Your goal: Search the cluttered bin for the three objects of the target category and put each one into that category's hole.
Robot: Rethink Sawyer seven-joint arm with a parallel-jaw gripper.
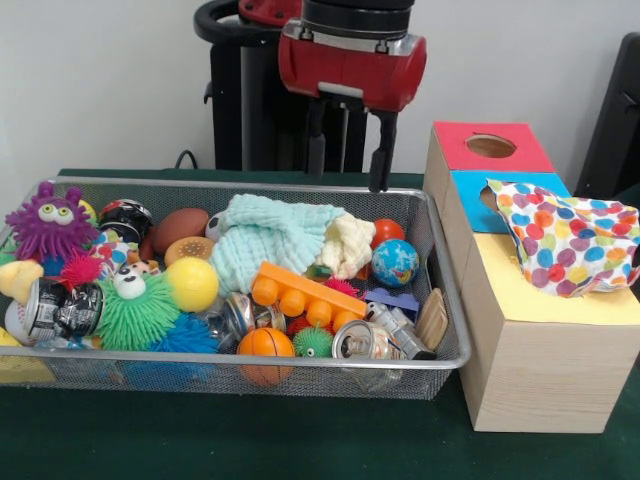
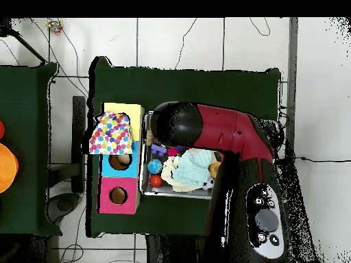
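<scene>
Red and black robot arm hangs at twelve o'clock above silver wire-mesh bin (image 1: pixel 440 362), its gripper (image 1: pixel 347 140) empty, fingers parted.

Red arm (image 2: pixel 226 133) shell with black joint sections; silver band between black cuff and red wrist housing (image 1: pixel 350 65); two slim black fingers (image 1: pixel 381 150) below the housing; light grey panel with a round dark knob and small buttons (image 2: pixel 264 219) on the lower link.

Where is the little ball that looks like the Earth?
In the front view the globe ball lies at the wire bin's right end, just below the red ball and right of the pale yellow cloth.
</scene>
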